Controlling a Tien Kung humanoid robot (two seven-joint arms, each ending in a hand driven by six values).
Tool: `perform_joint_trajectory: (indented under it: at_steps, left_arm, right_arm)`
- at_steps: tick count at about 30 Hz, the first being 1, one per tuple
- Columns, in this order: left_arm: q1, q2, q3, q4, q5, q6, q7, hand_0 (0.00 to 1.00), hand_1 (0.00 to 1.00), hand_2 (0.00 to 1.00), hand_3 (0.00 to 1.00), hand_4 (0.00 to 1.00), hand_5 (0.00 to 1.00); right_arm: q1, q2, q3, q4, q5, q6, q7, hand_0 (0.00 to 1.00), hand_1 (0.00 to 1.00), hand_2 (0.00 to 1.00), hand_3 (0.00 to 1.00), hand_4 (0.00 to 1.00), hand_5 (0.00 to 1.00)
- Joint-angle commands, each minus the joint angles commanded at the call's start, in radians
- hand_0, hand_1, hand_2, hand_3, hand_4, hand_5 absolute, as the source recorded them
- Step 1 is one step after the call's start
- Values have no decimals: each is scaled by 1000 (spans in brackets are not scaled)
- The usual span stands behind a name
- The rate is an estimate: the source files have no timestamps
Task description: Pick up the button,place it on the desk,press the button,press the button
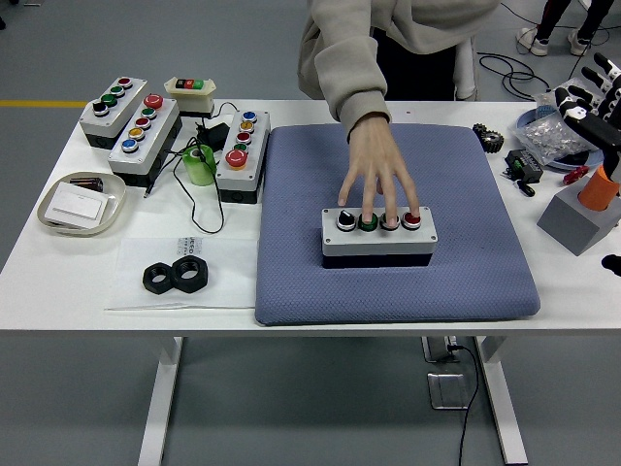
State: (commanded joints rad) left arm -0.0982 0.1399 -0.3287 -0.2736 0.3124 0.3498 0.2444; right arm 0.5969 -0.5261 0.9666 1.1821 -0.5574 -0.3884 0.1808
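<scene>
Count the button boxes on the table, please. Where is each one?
4, or 5 with the small cream box at the back. Two long ones far left, one beside the blue mat, one on the mat under the person's hand.

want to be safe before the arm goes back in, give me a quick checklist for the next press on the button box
1. Button box set flat on the blue mat: ok.
2. Space over the buttons free: not ok, a person's hand reaches in from the far side with fingertips on the box top.
3. Right hand clear of the box: ok, it is raised at the table's far right edge, fingers spread, holding nothing.
4. Left hand out of the way: ok, not in view.
5. Which button is pressed now: cannot tell, the fingers cover them.
</scene>
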Motion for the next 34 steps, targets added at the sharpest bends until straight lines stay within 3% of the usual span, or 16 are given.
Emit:
perform_joint_trajectory:
  at_steps: [13,34]
  left_arm:
    - [-1,0,1,1,-2,0,-2,747,785,857,774,547,998]
    - [5,-1,-11,2,18,-1,3,747,785,857,774,548,998]
  right_arm:
    - [-6,3,24,-5,521,-9,-9,918,825,907,935,667,231]
    - [-15,4,24,-18,518,-20,-23,920,827,903,931,656,233]
